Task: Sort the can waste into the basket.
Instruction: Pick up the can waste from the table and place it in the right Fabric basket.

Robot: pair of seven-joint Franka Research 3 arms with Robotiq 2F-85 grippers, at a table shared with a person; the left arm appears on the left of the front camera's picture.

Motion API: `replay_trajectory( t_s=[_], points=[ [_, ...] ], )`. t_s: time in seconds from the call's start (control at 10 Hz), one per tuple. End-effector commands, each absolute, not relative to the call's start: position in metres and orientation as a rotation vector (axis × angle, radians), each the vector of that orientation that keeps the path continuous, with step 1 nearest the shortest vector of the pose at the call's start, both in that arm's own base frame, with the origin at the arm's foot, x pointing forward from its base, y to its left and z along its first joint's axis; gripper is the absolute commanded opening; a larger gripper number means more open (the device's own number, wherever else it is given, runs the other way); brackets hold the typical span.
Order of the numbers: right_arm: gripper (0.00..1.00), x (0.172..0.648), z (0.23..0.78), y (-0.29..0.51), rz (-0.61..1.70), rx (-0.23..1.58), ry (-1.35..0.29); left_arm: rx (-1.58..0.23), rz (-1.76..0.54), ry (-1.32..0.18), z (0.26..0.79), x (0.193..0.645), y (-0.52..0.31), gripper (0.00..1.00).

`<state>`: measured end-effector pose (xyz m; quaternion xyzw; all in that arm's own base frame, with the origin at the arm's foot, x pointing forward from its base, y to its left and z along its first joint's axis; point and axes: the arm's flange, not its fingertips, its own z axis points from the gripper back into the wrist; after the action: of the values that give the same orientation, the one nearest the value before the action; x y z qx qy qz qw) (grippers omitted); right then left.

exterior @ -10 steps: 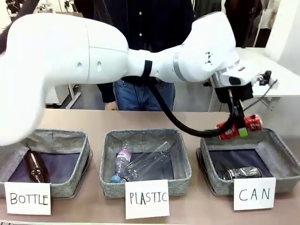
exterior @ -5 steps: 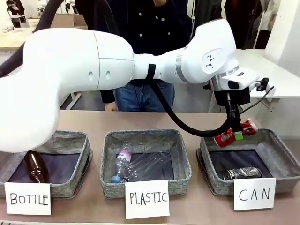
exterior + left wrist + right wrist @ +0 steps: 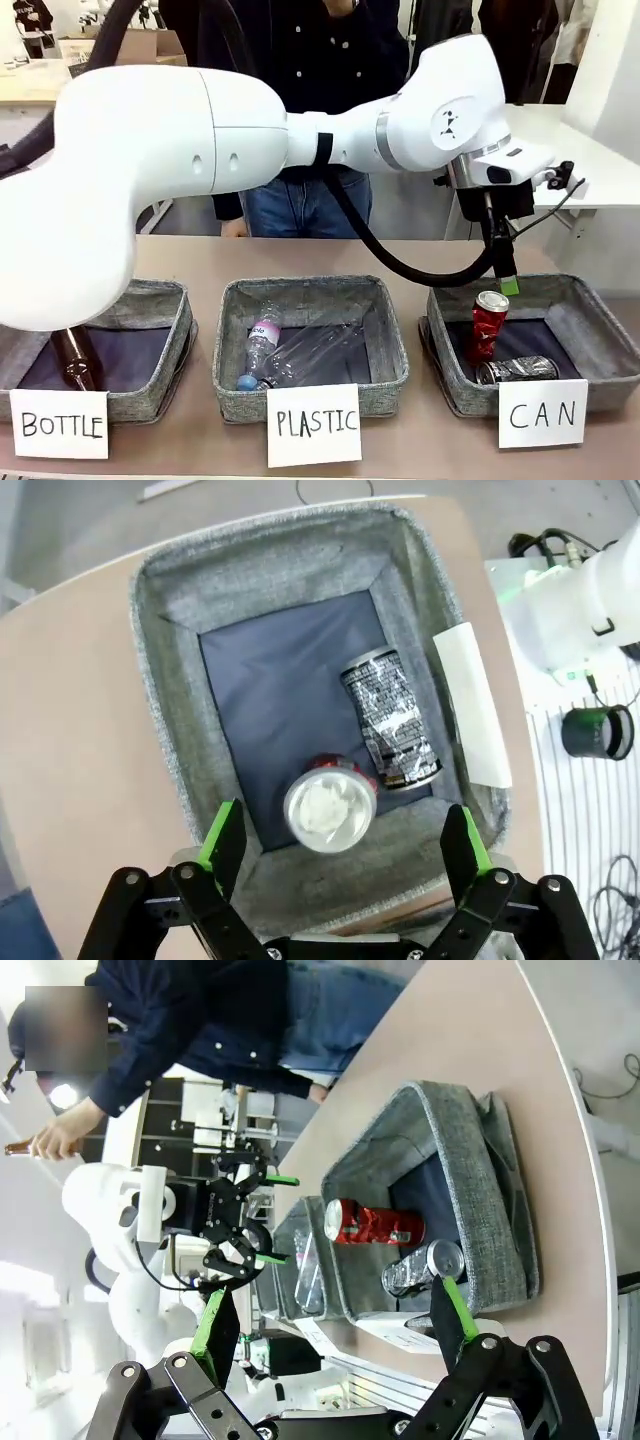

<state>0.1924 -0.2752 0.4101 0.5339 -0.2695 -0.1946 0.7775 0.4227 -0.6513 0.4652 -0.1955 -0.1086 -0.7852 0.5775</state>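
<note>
The red can [image 3: 489, 322] stands upright inside the CAN basket [image 3: 597, 335], beside the dark can [image 3: 517, 370], because the left gripper [image 3: 340, 842] above the basket is spread wide, holding nothing

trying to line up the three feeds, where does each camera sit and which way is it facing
Front view: between the arms, facing the person across the table; the left arm reaches over the grey fabric basket signed CAN.
Left wrist view: straight down into that basket; open left tool above the upright red drink can.
Right wrist view: rolled sideways, open right tool in front.
All share the red can and the black-and-silver drink can.
</note>
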Motion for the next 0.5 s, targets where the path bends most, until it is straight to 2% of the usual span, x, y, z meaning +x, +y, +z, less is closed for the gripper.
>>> replay_trajectory(
  t_s=[0.0, 0.2, 0.4],
  points=[
    [1.0, 0.19, 0.412, -0.274, -0.413, 1.15, -0.572, -0.449, -1.771, -0.108, 0.476, 0.431, -0.644, 1.0],
    [1.0, 0.19, 0.412, -0.274, -0.413, 1.15, -0.572, -0.532, -1.698, 0.045, 0.488, 0.424, -0.6, 1.0],
    [1.0, 0.19, 0.412, -0.274, -0.413, 1.15, -0.572, -0.594, -1.582, 0.093, 0.5, 0.41, -0.54, 1.0]
  ],
)
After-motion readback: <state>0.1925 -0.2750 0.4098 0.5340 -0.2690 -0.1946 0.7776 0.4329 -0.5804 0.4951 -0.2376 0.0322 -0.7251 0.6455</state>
